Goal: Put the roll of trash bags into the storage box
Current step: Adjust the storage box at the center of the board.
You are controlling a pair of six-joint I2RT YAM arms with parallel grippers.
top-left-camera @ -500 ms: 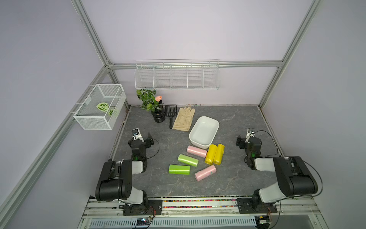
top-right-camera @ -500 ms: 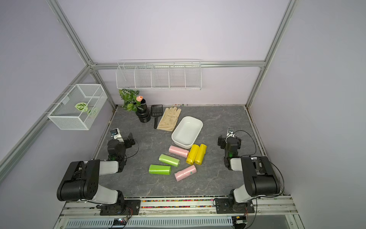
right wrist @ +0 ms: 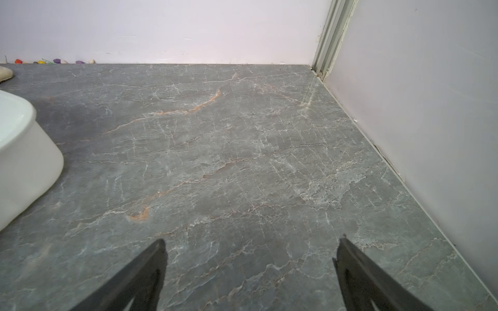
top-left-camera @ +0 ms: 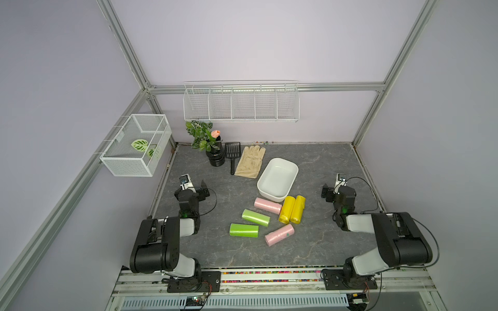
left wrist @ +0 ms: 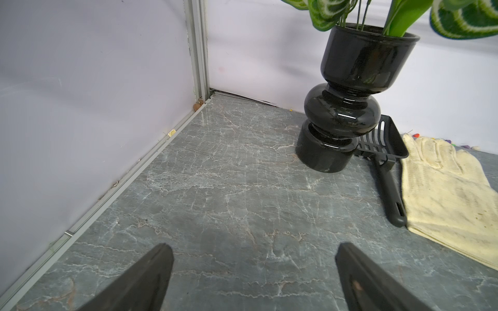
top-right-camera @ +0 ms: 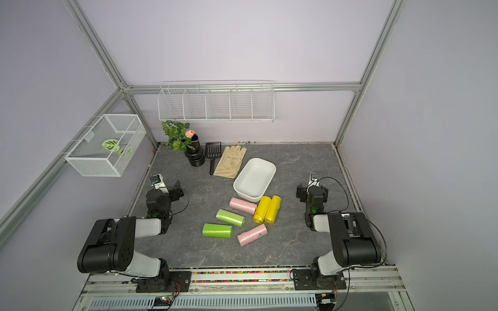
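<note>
Several rolls of trash bags lie loose on the grey marble table in both top views: two pink (top-left-camera: 267, 206) (top-left-camera: 279, 235), two green (top-left-camera: 255, 217) (top-left-camera: 244, 230) and two yellow (top-left-camera: 286, 209) (top-left-camera: 297, 209). The storage box (top-left-camera: 270, 196), a plain white tub, stands empty just behind them, and its corner (right wrist: 27, 150) shows in the right wrist view. My left gripper (left wrist: 254, 247) is open over bare table at the left edge (top-left-camera: 198, 188). My right gripper (right wrist: 252, 242) is open over bare table at the right edge (top-left-camera: 332, 189). Neither touches a roll.
A black vase with a plant (top-left-camera: 215, 156), a black scoop (top-left-camera: 232, 154) and a beige glove (top-left-camera: 250, 161) lie at the back left. A white mesh cube basket (top-left-camera: 134, 145) hangs on the left wall. A long white wire rack (top-left-camera: 241, 103) hangs on the back wall.
</note>
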